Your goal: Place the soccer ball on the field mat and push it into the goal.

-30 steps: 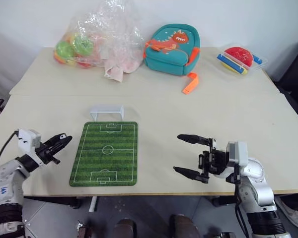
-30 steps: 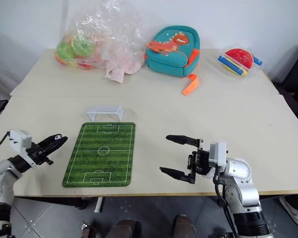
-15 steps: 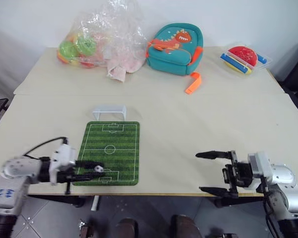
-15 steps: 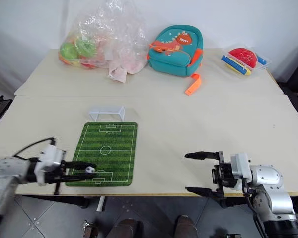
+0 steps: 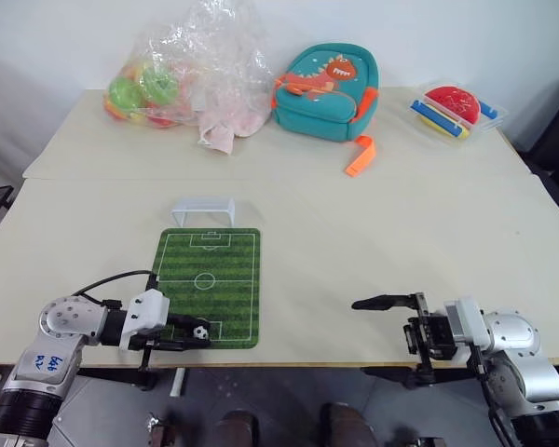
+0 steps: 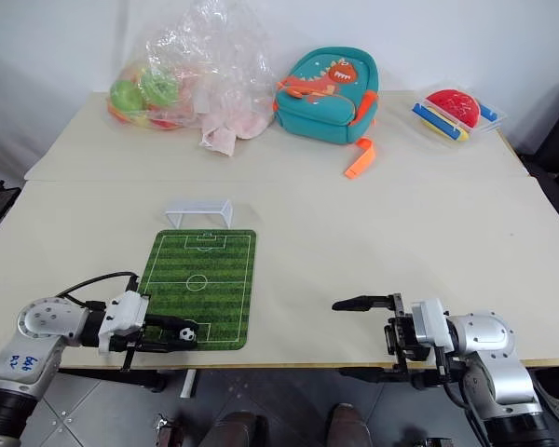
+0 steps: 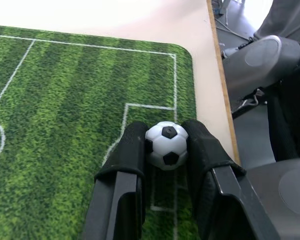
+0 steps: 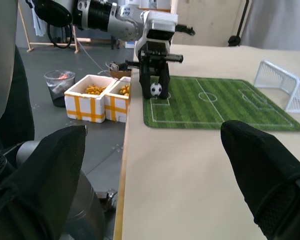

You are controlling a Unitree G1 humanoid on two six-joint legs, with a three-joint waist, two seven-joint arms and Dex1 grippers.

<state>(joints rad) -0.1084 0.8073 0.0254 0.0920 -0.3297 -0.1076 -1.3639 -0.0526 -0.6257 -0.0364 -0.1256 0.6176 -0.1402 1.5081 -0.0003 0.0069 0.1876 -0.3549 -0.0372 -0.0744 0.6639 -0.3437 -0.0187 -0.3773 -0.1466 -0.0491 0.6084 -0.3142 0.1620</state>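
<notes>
While a second ago it hung off the field mat's [image 5: 207, 286] left edge, the left gripper [image 5: 197, 332] now sits over the mat's near goal box, clamped on the soccer ball [image 7: 166, 145]. Right gripper [image 5: 388, 337] spread wide, empty, pulled back toward the table edge, well right of the mat; goal [image 5: 203, 210] unmoved at mat's far end

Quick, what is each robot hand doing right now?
Left hand: closed on the ball, over the near end of the mat.
Right hand: open, holding nothing.
</notes>
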